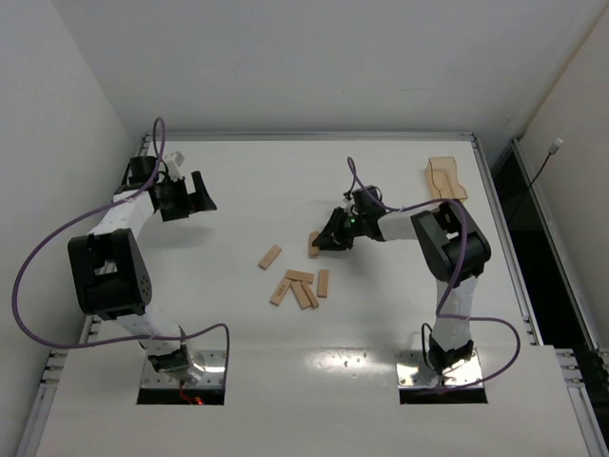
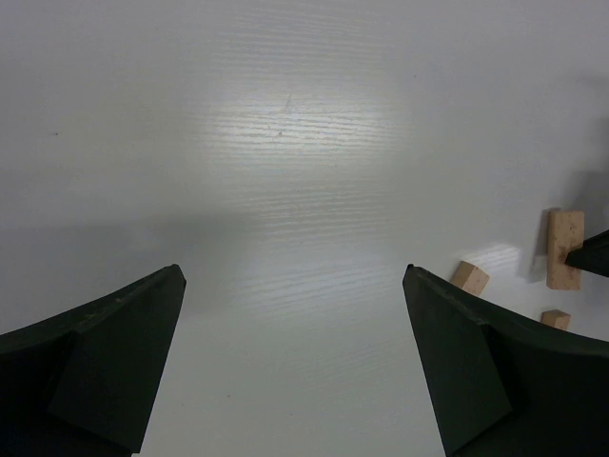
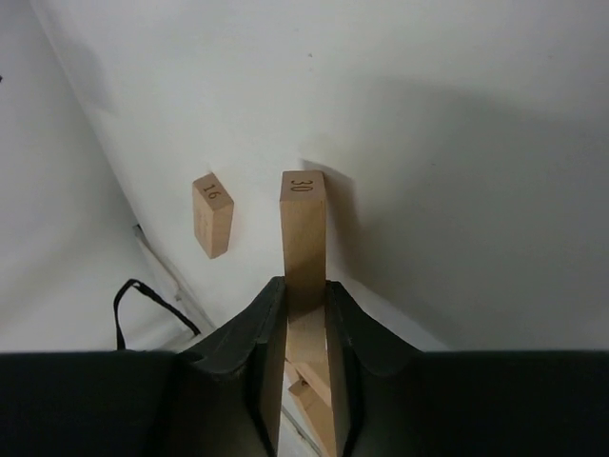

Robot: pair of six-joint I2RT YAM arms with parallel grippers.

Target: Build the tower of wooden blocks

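Wood blocks (image 1: 300, 276) lie scattered over the middle of the white table (image 1: 381, 314). I count seven, though the ones lying together overlap, so I may be off by one.

Five lie flat in a loose cluster (image 1: 303, 288) out in front of the arm bases, touching or nearly so. One is crosswise at the far side, three are slanted below it, and one is straight at the right end.

A lone block (image 1: 270, 257) lies flat to the left of the cluster and a little farther out, apart from it.

The seventh is the held block (image 1: 314, 245), just beyond the cluster. The right gripper (image 1: 324, 239) has its two fingers pinched on the block's long sides.

In the right wrist view the right gripper (image 3: 305, 286) is nearly closed around this held block (image 3: 304, 228). The block sticks out past the fingertips, and its end face is stamped 30. I cannot tell whether that far end rests on the table. Another block in that view, stamped 16 (image 3: 212, 215), lies off to one side, clear of the fingers.

The left gripper (image 1: 203, 190) hangs over bare table at the far left, well apart from every block. Its fingers are spread wide and it holds nothing.

The left wrist view shows the same wide gap in the left gripper (image 2: 293, 276). Three of the blocks are just visible at its right edge.

One translucent orange-tan tray (image 1: 445, 181) sits at the far right of the table, well away from the wood.
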